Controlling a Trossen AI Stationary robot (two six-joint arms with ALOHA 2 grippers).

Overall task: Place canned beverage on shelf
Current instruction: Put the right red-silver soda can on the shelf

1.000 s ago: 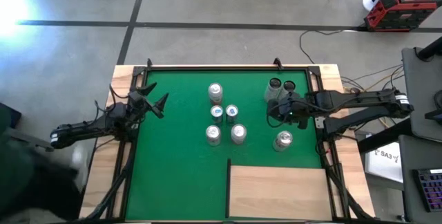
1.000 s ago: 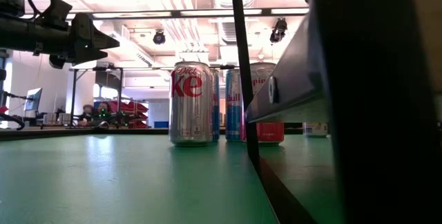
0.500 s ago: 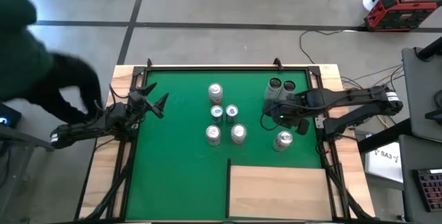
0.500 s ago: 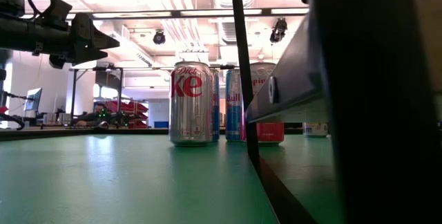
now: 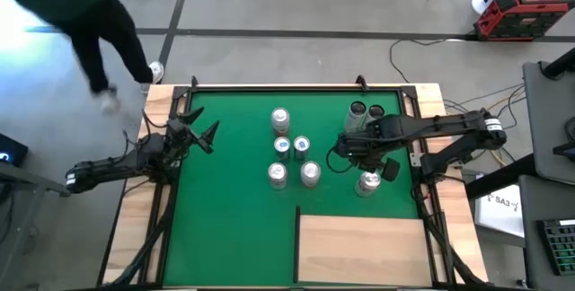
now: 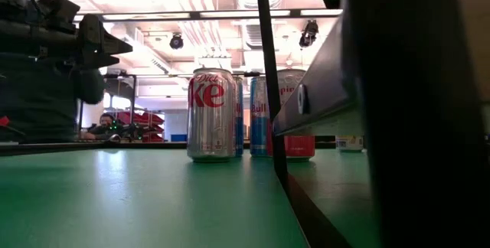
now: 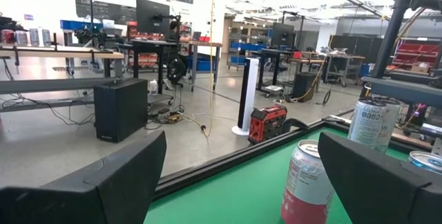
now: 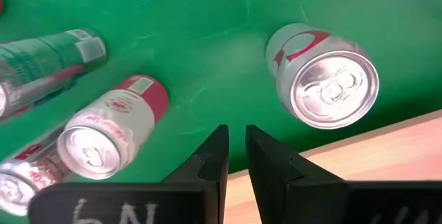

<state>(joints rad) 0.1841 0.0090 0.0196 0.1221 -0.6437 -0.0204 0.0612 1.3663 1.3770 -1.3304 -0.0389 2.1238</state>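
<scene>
one right gripper (image 5: 346, 158) has swung toward the cans (image 5: 292, 158).

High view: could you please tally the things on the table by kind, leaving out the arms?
Beverage cans: 8
Wooden shelf: 1
Total: 9

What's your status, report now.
Right gripper shut, empty, above the mat beside a lone can. Left gripper open, parked at left edge. Shelf bare. Nothing blocking it.
</scene>
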